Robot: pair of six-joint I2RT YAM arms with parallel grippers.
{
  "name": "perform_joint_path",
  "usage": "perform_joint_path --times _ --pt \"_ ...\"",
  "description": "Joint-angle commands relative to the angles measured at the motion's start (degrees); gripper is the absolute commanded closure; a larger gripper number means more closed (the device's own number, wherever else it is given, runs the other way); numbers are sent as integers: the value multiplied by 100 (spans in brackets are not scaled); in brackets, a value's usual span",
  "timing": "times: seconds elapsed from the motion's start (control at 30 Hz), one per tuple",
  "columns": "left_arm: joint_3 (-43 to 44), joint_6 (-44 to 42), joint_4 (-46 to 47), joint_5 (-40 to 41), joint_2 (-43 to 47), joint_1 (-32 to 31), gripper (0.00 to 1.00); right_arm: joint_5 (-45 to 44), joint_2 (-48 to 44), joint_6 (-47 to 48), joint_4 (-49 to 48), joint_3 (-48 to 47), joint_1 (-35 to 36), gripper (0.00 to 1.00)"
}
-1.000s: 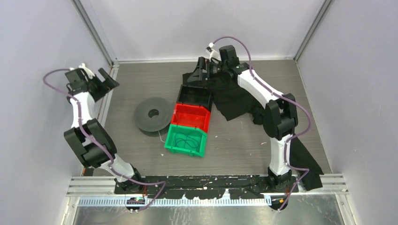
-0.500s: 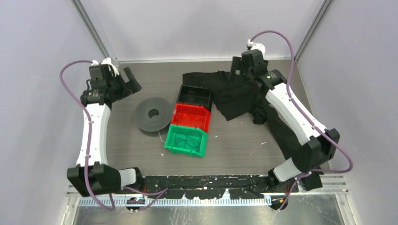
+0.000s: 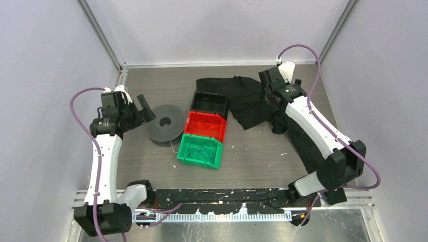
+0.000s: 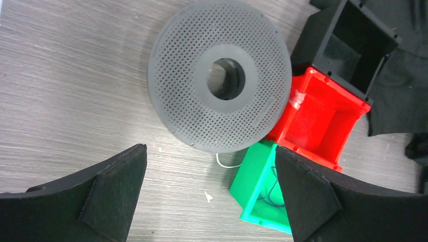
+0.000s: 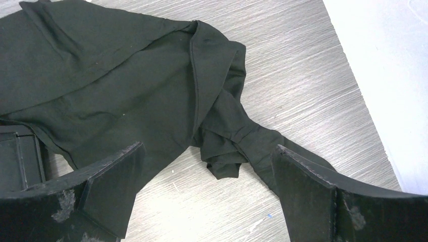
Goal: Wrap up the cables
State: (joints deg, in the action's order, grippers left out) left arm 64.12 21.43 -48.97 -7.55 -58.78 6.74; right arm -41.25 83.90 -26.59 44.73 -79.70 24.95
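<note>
Only a short piece of the thin white cable (image 4: 228,164) shows, poking out from under the grey perforated spool (image 4: 222,75) beside the green bin; it also shows in the top view (image 3: 173,146). The rest of it is hidden. My left gripper (image 4: 210,148) is open and empty, hovering above the table just left of the spool (image 3: 165,122). My right gripper (image 5: 208,147) is open and empty, hovering over the black cloth (image 5: 126,75) at the back right. In the top view the left gripper (image 3: 143,107) and the right gripper (image 3: 267,88) are far apart.
Three bins stand in a row right of the spool: black (image 3: 209,103), red (image 3: 206,125) and green (image 3: 200,150). The green bin holds thin dark cable loops (image 4: 272,189). The black cloth (image 3: 247,101) spreads from behind the black bin towards the right side.
My left arm swung from the back left wall down towards the spool. My right arm moved from above the black bin rightwards over the cloth. Both grippers stayed open.
</note>
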Motion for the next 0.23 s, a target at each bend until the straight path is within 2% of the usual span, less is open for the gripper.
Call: perform_joint_path --times 0.0,0.2 --pt "-138 -166 18 153 236 -20 0 -230 -110 -304 -230 -20 2 0" --pt "-179 -330 324 78 384 -13 0 -174 -138 -414 -337 35 2 0"
